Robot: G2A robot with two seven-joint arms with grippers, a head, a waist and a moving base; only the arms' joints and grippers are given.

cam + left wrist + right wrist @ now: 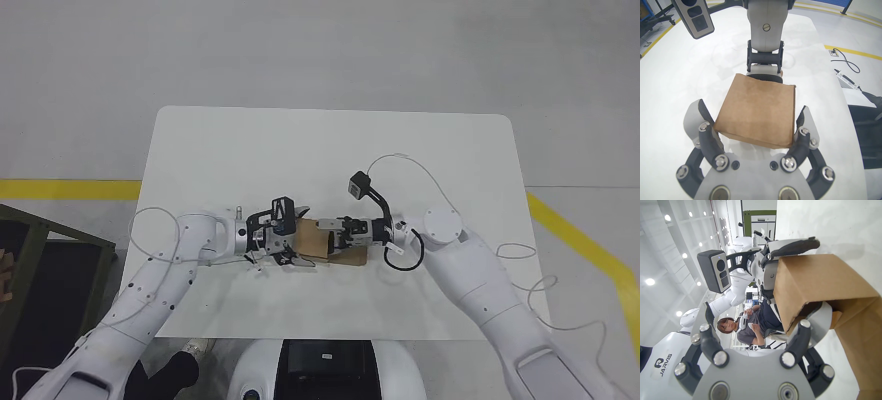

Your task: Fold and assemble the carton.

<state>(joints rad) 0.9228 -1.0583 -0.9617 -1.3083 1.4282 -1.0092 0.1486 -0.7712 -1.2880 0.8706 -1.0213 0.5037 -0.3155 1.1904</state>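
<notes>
Holds the brown carton (318, 238) between both tools near the middle of the white surface (420, 150). Clamps the left tool (752, 106) across one end, pads (705, 111) touching both sides. Has the right tool (762, 308) spread apart at the other end, one finger inside the open carton, the other free outside.

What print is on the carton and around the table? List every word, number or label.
On the carton: none; plain brown on every face shown.
On the small white device beyond the edge of the table: dark marks, too small to read.
</notes>
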